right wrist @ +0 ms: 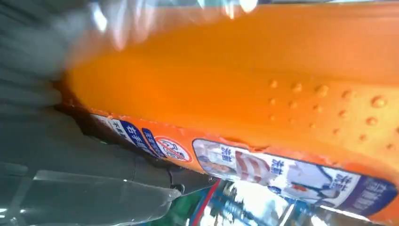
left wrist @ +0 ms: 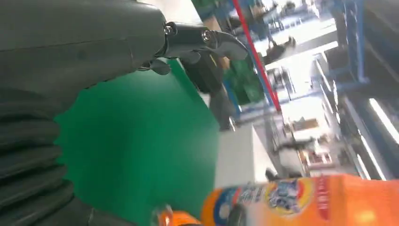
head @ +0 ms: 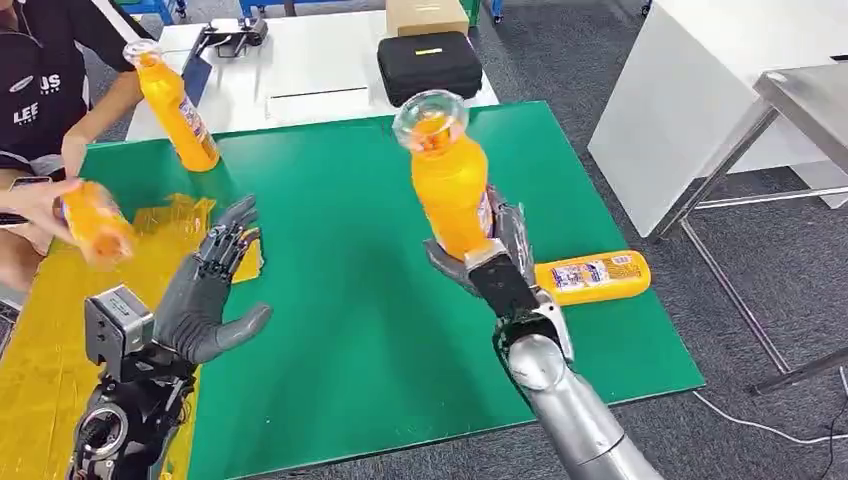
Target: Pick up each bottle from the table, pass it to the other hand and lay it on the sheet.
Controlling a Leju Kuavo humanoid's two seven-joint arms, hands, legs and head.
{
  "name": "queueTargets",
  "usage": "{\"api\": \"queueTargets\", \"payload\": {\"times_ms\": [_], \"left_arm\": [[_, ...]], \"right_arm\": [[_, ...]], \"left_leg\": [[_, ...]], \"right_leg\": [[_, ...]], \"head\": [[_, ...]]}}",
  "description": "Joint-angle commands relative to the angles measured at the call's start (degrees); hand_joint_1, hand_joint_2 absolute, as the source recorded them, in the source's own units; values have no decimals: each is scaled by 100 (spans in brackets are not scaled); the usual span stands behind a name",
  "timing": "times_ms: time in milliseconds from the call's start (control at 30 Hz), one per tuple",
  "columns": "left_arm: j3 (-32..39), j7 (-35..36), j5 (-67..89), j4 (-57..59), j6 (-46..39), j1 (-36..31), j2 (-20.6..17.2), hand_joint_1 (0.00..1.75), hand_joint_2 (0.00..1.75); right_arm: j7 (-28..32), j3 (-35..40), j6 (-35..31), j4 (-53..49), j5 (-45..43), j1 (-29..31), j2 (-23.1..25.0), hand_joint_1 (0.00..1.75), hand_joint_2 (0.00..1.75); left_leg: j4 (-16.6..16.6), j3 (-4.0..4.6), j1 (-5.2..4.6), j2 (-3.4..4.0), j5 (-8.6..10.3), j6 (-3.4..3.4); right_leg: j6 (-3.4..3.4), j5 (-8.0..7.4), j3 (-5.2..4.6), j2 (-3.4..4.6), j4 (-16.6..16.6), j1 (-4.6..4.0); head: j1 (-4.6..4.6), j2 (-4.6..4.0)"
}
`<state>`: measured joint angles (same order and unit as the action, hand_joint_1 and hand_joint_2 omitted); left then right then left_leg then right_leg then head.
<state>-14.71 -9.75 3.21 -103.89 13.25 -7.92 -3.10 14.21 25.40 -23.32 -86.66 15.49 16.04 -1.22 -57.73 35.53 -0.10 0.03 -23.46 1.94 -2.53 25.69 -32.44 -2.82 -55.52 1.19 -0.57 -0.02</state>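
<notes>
At the far left a person's hand holds an orange bottle, blurred, over the yellow sheet that covers the left end of the green table. Behind it, near the table's back edge, a second bottle stands upright on the green. The left hand is raised above the sheet's edge, palm facing away, fingers spread and holding nothing. To its right, over the middle of the table, the right hand grips a third bottle around its lower part and holds it upright in the air, clear cap on top; the right wrist view shows its orange body and blue-and-white label pressed against the palm. Just right of that hand a fourth bottle lies on its side on the green, near the table's right edge. Behind the table a black case sits on a white surface.
</notes>
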Motion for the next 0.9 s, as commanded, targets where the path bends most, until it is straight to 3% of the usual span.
{"api": "queueTargets", "payload": {"times_ms": [33,133,267,400,600,900], "left_arm": [[-669,127,145,372,-25,-680,-299,0,175],[-705,129,139,352,-24,-670,-344,0,175],[-1047,96,-5,605,96,-956,-339,0,175],[-1229,80,-142,761,130,-1049,-285,0,175],[-1320,68,-254,730,146,-1034,-239,0,175],[-1406,110,-371,612,196,-1000,-173,0,175]], "right_arm": [[132,-159,302,177,-449,66,129,175,175],[136,-154,471,188,-618,71,131,175,175],[582,42,1724,593,-1456,144,44,175,175],[571,384,2365,976,-1411,272,61,175,175],[522,803,2566,1200,-1182,448,152,175,175],[488,1134,2373,1400,-870,790,307,175,175]], "left_leg": [[3,-18,7,-8,-3,-11],[3,-35,9,5,-12,-15],[4,-23,6,-5,-5,-11],[7,-34,9,-1,-7,-14],[4,-29,7,11,-8,-15],[1,-26,7,15,-11,-13]], "right_leg": [[13,5,24,9,6,-5],[17,10,40,29,9,-6],[12,7,31,10,7,-4],[15,7,44,21,13,-6],[16,5,34,33,7,-5],[14,7,31,35,5,-4]], "head": [[0,0],[2,0],[2,0],[2,0],[0,0],[0,0]]}}
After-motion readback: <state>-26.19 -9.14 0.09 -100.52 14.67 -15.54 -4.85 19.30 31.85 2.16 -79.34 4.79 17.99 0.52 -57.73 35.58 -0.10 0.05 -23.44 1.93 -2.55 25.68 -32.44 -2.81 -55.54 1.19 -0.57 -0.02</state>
